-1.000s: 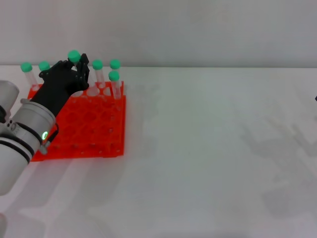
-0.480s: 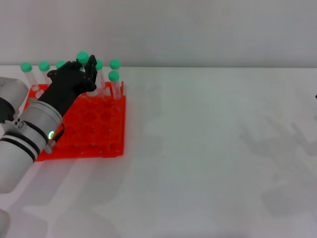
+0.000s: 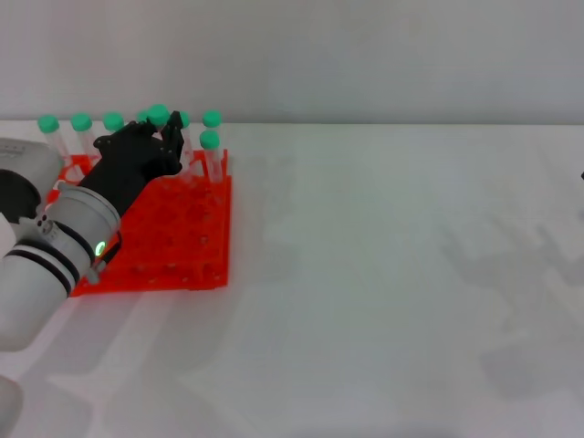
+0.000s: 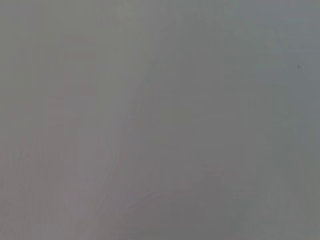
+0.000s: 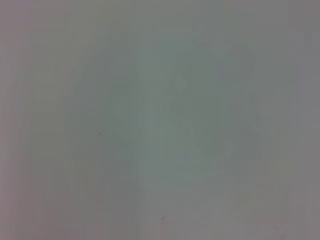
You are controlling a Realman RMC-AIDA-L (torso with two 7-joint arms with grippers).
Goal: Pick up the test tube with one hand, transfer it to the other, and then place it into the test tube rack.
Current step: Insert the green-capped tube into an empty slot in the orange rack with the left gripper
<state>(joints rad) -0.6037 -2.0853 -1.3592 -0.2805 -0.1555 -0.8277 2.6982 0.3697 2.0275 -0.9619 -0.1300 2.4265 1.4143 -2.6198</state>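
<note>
In the head view my left gripper [image 3: 166,139], black on a silver and white arm with a green light, hovers over the back rows of the orange-red test tube rack [image 3: 187,239]. It is shut on the test tube [image 3: 158,115]. The tube's green cap sticks up above the fingers, and its clear body is mostly hidden by the hand. The tube stands roughly upright among the other tubes at the rack's far edge. My right gripper does not show in any view. Both wrist views show only a plain grey surface.
Several other green-capped tubes [image 3: 209,140] stand in the rack's back rows, close on both sides of the held one. The rack sits at the far left of the white table [image 3: 383,274]. A pale wall rises behind the table.
My left gripper has carried the tube to the right along the rack's back rows and lowered it a little, so its cap now sits just above the neighbouring caps.
</note>
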